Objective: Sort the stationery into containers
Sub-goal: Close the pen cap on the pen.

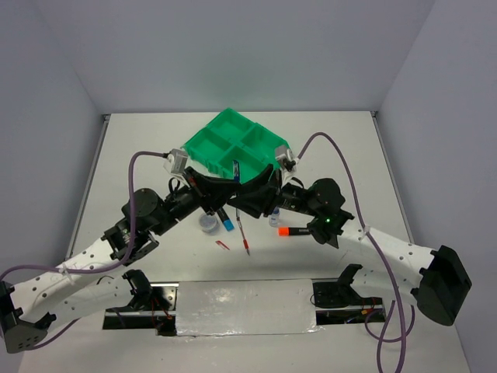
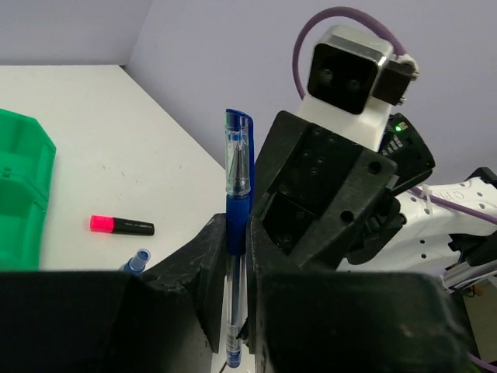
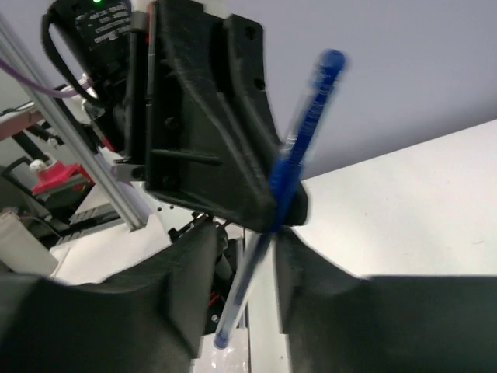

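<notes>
left wrist: gripper (image 2: 235,237) around blue pen (image 2: 238,159)

Green tray (image 1: 206,144): 2x2 square compartments, sits rotated at the table's far middle. Blue pen (image 2: 238,194): upright, off the table, pinched in left gripper (image 2: 237,242). On the table near the tray's near side: blue-capped highlighter (image 1: 225,218) beside grey tin (image 1: 208,224), red pen (image 1: 243,235), clear bottle (image 1: 274,221), orange-capped highlighter (image 1: 293,231).
</notes>
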Tool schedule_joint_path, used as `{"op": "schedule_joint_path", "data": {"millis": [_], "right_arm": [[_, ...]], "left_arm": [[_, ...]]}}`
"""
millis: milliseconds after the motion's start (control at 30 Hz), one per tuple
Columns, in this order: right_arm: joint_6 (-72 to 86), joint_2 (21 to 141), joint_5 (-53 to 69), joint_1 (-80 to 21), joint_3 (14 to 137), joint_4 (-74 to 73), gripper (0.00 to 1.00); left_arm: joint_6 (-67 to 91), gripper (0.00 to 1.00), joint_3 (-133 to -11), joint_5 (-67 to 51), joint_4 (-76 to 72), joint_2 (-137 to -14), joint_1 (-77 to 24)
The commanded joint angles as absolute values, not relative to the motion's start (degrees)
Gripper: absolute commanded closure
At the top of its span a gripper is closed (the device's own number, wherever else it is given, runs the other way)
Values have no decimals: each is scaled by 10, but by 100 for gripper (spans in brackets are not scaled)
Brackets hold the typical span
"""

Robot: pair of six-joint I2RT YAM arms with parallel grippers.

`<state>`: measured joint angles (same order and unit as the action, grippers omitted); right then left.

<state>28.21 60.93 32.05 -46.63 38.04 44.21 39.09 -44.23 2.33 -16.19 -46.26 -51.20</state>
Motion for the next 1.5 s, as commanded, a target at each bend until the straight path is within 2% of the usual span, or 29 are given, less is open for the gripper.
{"op": "schedule_joint_path", "data": {"millis": [0, 33, 133, 167, 233, 267, 300, 333, 367, 400, 467, 600, 800, 1033, 1067, 1100, 1333, 1467], "right_arm": [[283, 617, 342, -471, 403, 481, 61], [280, 618, 339, -470, 399, 481, 75], [275, 615, 336, -470, 399, 468, 91], [272, 612, 333, -470, 402, 461, 100], [258, 607, 335, -470, 403, 447, 100], [252, 602, 335, -470, 403, 440, 100], [241, 599, 330, -470, 402, 429, 100], [239, 595, 323, -471, 401, 423, 100], [230, 588, 310, -470, 406, 393, 100], [226, 585, 304, -471, 410, 383, 100], [220, 579, 300, -470, 406, 382, 100], [214, 576, 296, -469, 410, 362, 100], [243, 593, 367, -470, 412, 396, 100], [264, 588, 404, -470, 410, 412, 100], [264, 588, 407, -471, 410, 410, 100], [263, 588, 408, -470, 410, 408, 100], [258, 584, 412, -470, 416, 391, 100], [258, 588, 413, -468, 420, 389, 100]], "left_arm": [[371, 100, -438, 4, -183, -450, -515], [371, 100, -439, 4, -181, -448, -515], [366, 100, -441, 4, -177, -449, -514], [364, 100, -445, 4, -175, -450, -514], [359, 98, -450, -7, -164, -454, -514], [357, 90, -455, -10, -160, -455, -514], [353, 58, -457, -18, -151, -454, -514], [352, 46, -461, -22, -141, -454, -514], [348, 25, -475, -28, -129, -454, -514], [337, 15, -483, -32, -117, -454, -515], [322, 1, -510, -47, -76, -459, -514], [271, 1, -554, -42, -16, -461, -513], [214, 2, -622, -40, -13, -489, -514], [204, 9, -662, -33, -12, -541, -512], [207, 16, -664, -36, -10, -545, -513], [207, 19, -664, -40, -10, -547, -512], [213, 28, -643, -74, -18, -545, -512], [216, 38, -628, -89, -31, -532, -512]]}}
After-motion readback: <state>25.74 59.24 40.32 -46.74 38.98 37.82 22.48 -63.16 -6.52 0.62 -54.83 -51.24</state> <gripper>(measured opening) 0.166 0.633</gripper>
